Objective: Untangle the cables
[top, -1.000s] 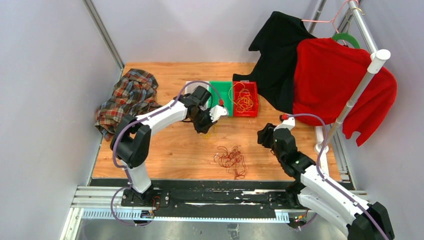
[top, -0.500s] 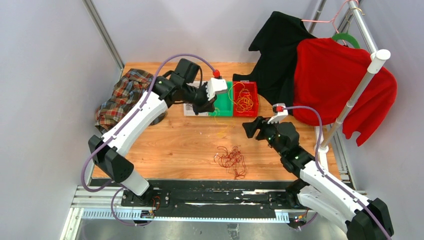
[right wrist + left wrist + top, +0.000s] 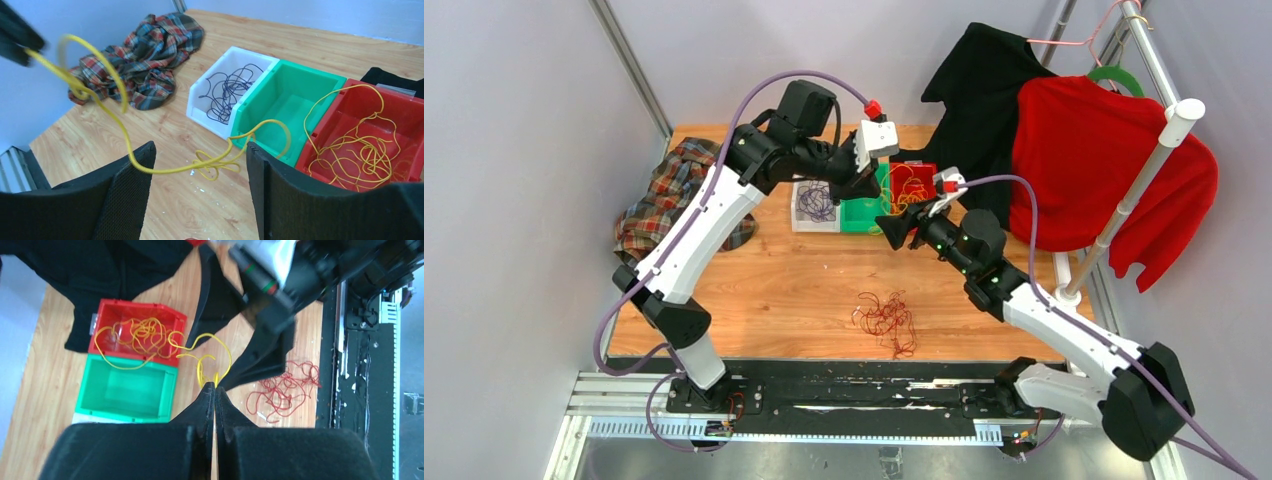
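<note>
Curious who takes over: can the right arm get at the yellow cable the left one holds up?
Probably yes: the yellow cable hangs between the right arm's open jaws, nothing blocking it.

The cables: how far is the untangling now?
Done: a purple cable lies alone in the white bin. In hand: the left hand, shut, holds up a yellow cable hanging free; the open right hand straddles it. Left: the red tangle on the table; the green bin is empty.
</note>
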Robot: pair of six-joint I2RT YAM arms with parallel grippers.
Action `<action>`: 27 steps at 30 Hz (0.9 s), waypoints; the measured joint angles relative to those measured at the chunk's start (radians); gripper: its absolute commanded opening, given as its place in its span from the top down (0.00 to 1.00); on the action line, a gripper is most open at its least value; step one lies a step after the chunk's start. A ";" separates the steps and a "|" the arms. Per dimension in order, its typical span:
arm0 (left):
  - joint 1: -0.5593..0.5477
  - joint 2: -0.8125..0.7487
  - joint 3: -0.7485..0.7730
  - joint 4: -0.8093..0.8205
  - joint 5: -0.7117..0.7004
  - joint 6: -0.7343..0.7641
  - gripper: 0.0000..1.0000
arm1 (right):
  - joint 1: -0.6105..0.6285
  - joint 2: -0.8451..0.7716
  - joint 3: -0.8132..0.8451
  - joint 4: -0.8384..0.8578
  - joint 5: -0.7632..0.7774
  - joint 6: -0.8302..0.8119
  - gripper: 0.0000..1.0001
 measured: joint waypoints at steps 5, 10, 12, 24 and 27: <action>-0.025 0.083 0.146 -0.012 -0.016 -0.011 1.00 | 0.000 0.101 0.048 0.010 0.048 -0.045 0.72; -0.028 0.244 0.309 0.017 -0.081 -0.039 1.00 | -0.014 0.160 0.083 0.023 0.167 -0.092 0.99; -0.028 0.297 0.317 0.055 -0.122 -0.051 1.00 | -0.036 0.187 0.103 0.030 0.210 -0.103 1.00; -0.011 0.446 0.139 0.486 -0.404 -0.161 1.00 | -0.272 0.455 0.186 0.059 0.243 -0.044 0.59; -0.004 0.511 0.165 0.537 -0.436 -0.160 1.00 | -0.304 0.470 0.181 0.050 0.229 -0.011 0.46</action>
